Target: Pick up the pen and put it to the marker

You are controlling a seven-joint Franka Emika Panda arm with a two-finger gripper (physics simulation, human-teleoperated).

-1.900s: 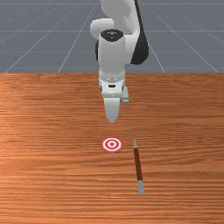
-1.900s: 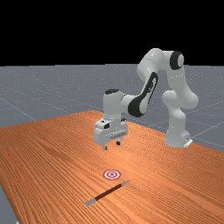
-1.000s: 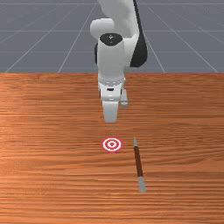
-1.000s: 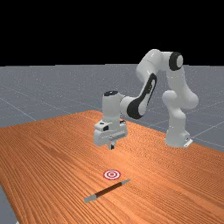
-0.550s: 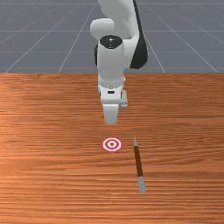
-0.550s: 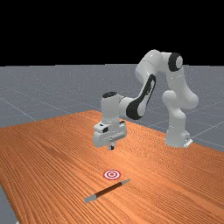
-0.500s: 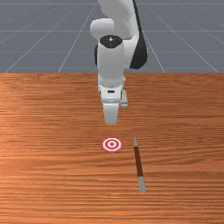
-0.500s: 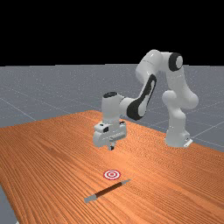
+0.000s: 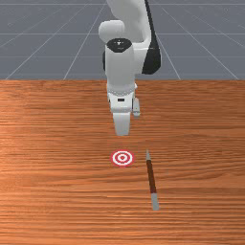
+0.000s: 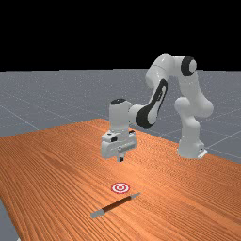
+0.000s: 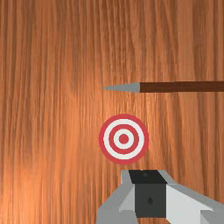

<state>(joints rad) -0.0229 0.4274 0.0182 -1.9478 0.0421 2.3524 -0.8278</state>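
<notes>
On the orange-brown wooden table (image 10: 52,164), with grey floor (image 10: 47,94) and blackness (image 10: 94,35) beyond, I see the pen (image 9: 151,176) lying near the red-and-white marker (image 9: 122,158) while my gripper (image 10: 121,160) hangs above the wood, fingers pressed together.

The desk (image 9: 52,191) has an orange-brown wood-grain surface. A round, red-and-white marker (image 9: 122,158) lies flat on it. A brown pen (image 9: 151,177) with grey ends lies near the marker, apart from it, toward the front view's right.
</notes>
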